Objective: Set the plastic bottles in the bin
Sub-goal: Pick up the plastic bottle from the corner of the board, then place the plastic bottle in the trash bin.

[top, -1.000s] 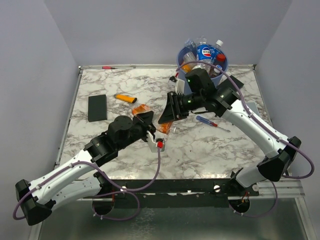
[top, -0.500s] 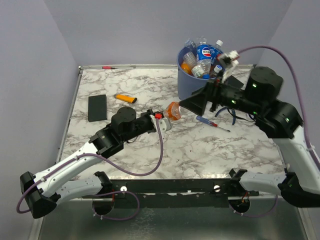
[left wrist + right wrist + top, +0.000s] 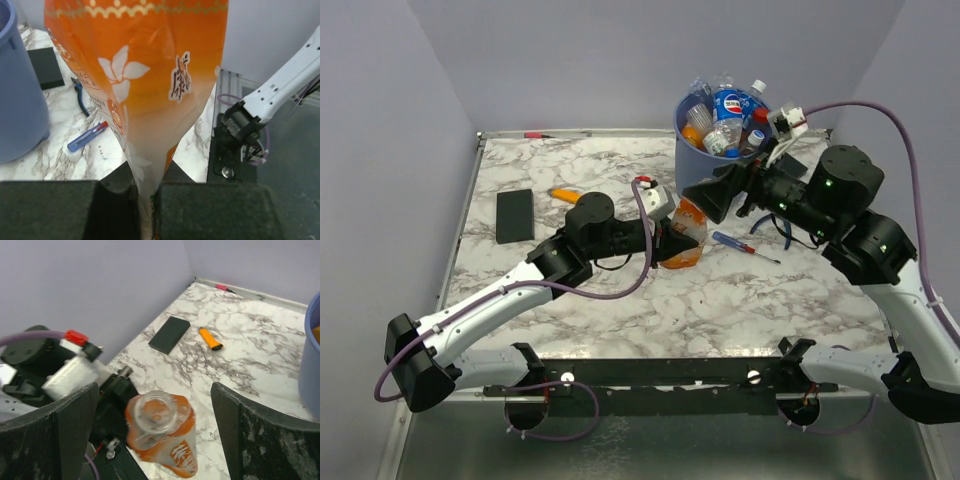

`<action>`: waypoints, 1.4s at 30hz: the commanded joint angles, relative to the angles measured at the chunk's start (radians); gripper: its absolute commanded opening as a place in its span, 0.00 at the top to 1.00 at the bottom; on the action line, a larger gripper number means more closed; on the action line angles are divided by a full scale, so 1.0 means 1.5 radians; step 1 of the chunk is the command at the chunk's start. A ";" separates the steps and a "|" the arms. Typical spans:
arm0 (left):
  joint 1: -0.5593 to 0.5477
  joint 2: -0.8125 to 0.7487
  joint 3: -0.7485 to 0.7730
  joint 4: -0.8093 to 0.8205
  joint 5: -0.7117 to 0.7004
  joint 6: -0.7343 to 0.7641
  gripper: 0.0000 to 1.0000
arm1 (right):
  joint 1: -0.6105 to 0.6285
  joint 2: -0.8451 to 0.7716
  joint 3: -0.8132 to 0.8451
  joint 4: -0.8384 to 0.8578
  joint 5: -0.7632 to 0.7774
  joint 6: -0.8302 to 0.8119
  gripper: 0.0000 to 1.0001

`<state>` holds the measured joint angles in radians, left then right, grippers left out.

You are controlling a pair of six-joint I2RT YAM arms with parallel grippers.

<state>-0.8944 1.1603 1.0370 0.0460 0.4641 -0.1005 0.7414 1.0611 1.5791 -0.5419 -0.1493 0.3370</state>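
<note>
A crushed plastic bottle (image 3: 686, 232) with an orange label and no cap is pinched at its flat bottom end by my left gripper (image 3: 667, 236), which is shut on it above the table. In the left wrist view the bottle (image 3: 140, 80) rises from the left gripper (image 3: 147, 187). My right gripper (image 3: 712, 197) stands open just right of it, beside the blue bin (image 3: 702, 168), which is heaped with plastic bottles (image 3: 728, 112). In the right wrist view the bottle's open neck (image 3: 157, 412) sits between the wide-apart fingers (image 3: 65, 432) without touching them.
A blue-handled screwdriver (image 3: 744, 245) and pliers (image 3: 772, 226) lie right of the bottle under the right arm. A black slab (image 3: 515, 215) and an orange object (image 3: 570, 196) lie to the left. A red-tipped pen (image 3: 536, 134) rests at the back edge.
My left gripper has carried the orange bottle up and to the right, toward the bin. My right gripper let go of it, opened wide and drew back beside the bin.
</note>
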 commanded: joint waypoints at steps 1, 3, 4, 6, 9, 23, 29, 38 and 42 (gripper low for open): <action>-0.003 -0.007 0.031 0.060 0.038 -0.074 1.00 | 0.001 0.023 -0.003 0.004 0.046 -0.017 0.05; -0.002 -0.007 0.033 0.063 0.031 -0.078 1.00 | 0.000 0.030 -0.002 0.004 0.045 -0.012 0.06; -0.003 -0.009 0.028 0.081 0.009 -0.092 1.00 | 0.000 0.050 0.002 -0.006 0.034 -0.002 0.11; -0.002 -0.009 0.025 0.092 -0.005 -0.098 1.00 | 0.000 0.055 -0.001 -0.006 0.021 0.004 0.16; -0.003 -0.011 0.023 0.104 -0.027 -0.108 1.00 | 0.001 0.061 -0.007 -0.002 0.001 0.012 0.45; -0.002 -0.146 -0.074 0.116 -0.338 -0.049 0.01 | -0.001 0.139 0.201 0.006 0.288 -0.088 0.81; -0.003 -0.272 -0.156 0.117 -0.560 -0.043 0.01 | -0.067 0.267 0.289 0.116 0.392 -0.175 0.80; -0.002 -0.377 -0.241 0.062 -0.627 -0.065 0.01 | -0.278 0.399 0.384 0.061 0.216 -0.019 0.80; -0.002 -0.378 -0.257 0.059 -0.632 -0.065 0.01 | -0.286 0.400 0.301 0.154 0.168 0.006 0.80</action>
<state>-0.8944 0.5961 0.6762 0.1734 -0.4213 -0.1879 0.3122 1.6787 2.1056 -0.4416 0.2241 0.2710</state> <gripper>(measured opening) 0.990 0.395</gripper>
